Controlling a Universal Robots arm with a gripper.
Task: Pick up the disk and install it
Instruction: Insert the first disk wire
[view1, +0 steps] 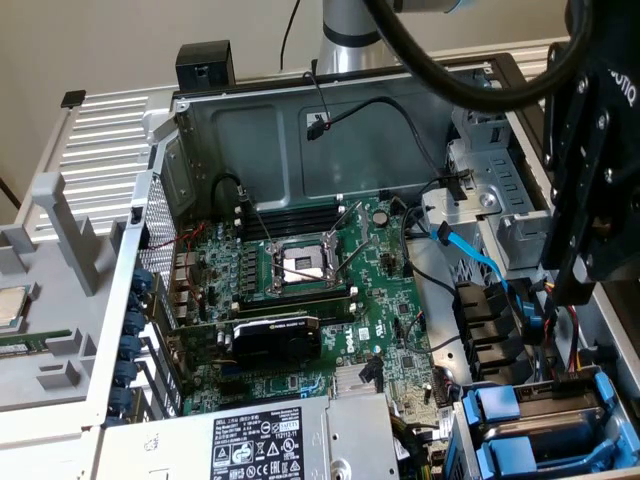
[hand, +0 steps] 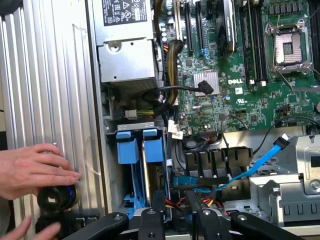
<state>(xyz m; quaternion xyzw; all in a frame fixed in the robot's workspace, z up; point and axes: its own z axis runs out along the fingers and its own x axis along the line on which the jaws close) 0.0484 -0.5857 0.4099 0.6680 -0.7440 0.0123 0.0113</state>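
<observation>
Looking into the open computer case (view1: 200, 130), I see my gripper (hand: 175, 212) part-open, holding nothing, above the blue-framed disk (hand: 152, 150) seated in its bay; a person's hand (hand: 30, 170) rests on the ribbed panel (hand: 50, 90).

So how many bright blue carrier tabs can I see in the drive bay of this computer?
2. In the wrist view, one blue tab and a second blue tab sit side by side in the drive bay, just beyond the claw. More may be hidden deeper in the bay.

1. Behind my workspace stands a plain beige wall (view1: 130, 45), evenly lit.
2. A ribbed grey panel (view1: 105, 140) lies flat at the exterior view's left, reaching toward the wall.
3. A small black box (view1: 203, 65) sits at that panel's far edge.
</observation>
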